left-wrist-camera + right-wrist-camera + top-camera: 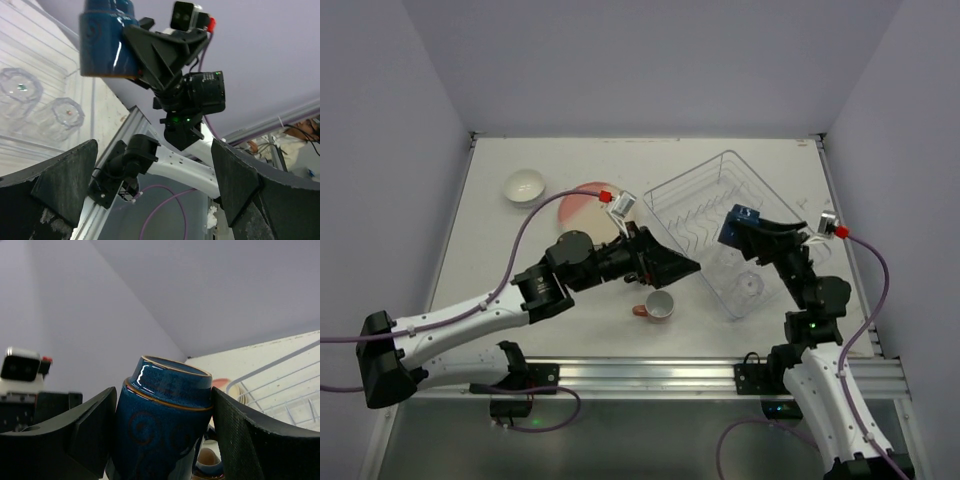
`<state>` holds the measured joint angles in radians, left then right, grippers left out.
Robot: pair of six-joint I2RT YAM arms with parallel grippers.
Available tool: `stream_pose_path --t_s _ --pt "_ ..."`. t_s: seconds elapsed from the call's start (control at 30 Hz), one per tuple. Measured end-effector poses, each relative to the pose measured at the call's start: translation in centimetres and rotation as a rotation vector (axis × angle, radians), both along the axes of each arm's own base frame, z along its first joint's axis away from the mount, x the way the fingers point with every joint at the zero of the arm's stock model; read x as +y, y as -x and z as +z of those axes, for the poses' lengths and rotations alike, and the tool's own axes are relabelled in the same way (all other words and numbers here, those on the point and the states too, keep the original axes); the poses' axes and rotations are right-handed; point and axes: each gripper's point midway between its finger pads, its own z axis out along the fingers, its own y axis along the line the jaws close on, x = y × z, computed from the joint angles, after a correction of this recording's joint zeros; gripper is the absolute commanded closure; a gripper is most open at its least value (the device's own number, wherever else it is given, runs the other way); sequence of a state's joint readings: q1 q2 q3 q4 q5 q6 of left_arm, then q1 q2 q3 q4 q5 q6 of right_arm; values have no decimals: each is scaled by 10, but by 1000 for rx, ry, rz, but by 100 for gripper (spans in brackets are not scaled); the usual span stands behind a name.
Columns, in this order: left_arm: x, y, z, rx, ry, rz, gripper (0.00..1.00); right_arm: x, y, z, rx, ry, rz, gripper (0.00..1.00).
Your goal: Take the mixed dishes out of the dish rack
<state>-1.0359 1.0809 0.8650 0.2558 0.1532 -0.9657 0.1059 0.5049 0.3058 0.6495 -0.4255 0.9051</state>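
Note:
My right gripper [738,228] is shut on the dark blue cup [741,220] and holds it above the wire dish rack [705,175]. In the right wrist view the cup [165,420] sits tilted between the two fingers [235,435]. It also shows in the left wrist view [106,42]. My left gripper [686,268] is open and empty just left of the rack, its fingers [65,185] wide apart. Two clear glasses [20,90] lie in the rack's near end [752,286]. A salmon cup [658,306] stands on the table. A pink-and-cream plate [582,206] lies flat at the back.
A small white bowl [525,186] stands at the back left of the table. The rack wires [280,385] and the plate's edge [220,383] show behind the blue cup. The aluminium rail [650,375] runs along the near edge.

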Motion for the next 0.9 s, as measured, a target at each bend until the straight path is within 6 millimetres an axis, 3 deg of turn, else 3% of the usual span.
stream_pose_path --t_s 0.13,0.37,0.67,0.8,0.9 --pt "-16 12 -1 -23 27 -43 0 -21 0 1 89 -179 -91 100" --pt "-33 2 -14 -41 59 -33 2 -55 3 -8 207 -374 -239 100" --pt "-63 3 -20 -99 39 -91 5 -60 -3 -40 363 -399 -290 100" --pt "-79 -2 -8 -267 -38 -123 4 -62 3 -38 442 -393 -312 100" --pt "-80 -14 1 -412 -118 -74 3 -62 11 -27 473 -396 -314 100"
